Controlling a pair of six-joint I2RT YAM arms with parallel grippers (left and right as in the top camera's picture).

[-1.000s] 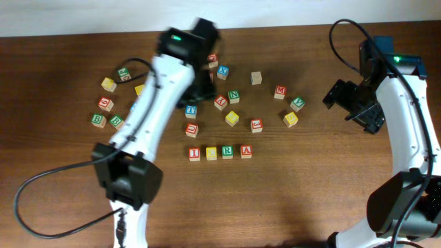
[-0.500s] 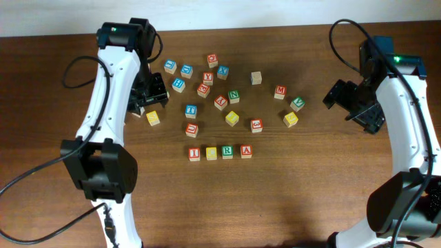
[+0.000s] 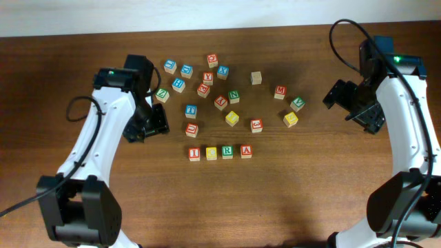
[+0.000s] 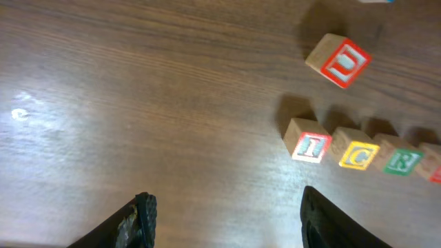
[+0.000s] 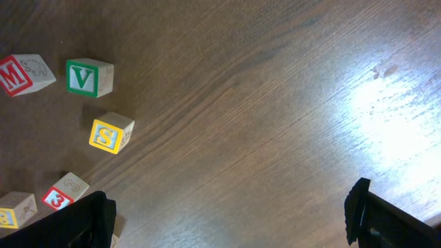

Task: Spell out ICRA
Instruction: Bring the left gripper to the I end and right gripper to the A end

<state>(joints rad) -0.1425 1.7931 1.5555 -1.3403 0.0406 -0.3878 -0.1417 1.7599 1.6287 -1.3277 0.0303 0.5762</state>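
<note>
Left claw (image 4: 227, 219) is being held spread over bare surface (image 3: 275, 200), with nothing between its fingers. Right claw (image 5: 231, 220) is being held spread wide as well, empty, at the right side of the surface.

ICRA is being shown spelled out in one row near the middle of the surface: red I (image 3: 194, 153), yellow C (image 3: 211, 153), green R (image 3: 227, 151) and red A (image 3: 246, 151), read left to right in the overhead view. The four are lying close side by side; they are not touching. In the left wrist view the row is being seen ahead and to the right of the claw, well clear of its fingers, with the A cut by the frame edge.

A red U cube (image 3: 191, 129) is lying tilted just above the I, between the row and the loose cubes. A red 3 cube (image 3: 256, 125) is lying above the A, apart from it. Further loose cubes are being left scattered above the row, among them a yellow S (image 3: 291, 119), a green V (image 3: 297, 103), a red M (image 3: 280, 91) and a blue T (image 3: 191, 110). Nothing is lying between the left claw and the row.
</note>
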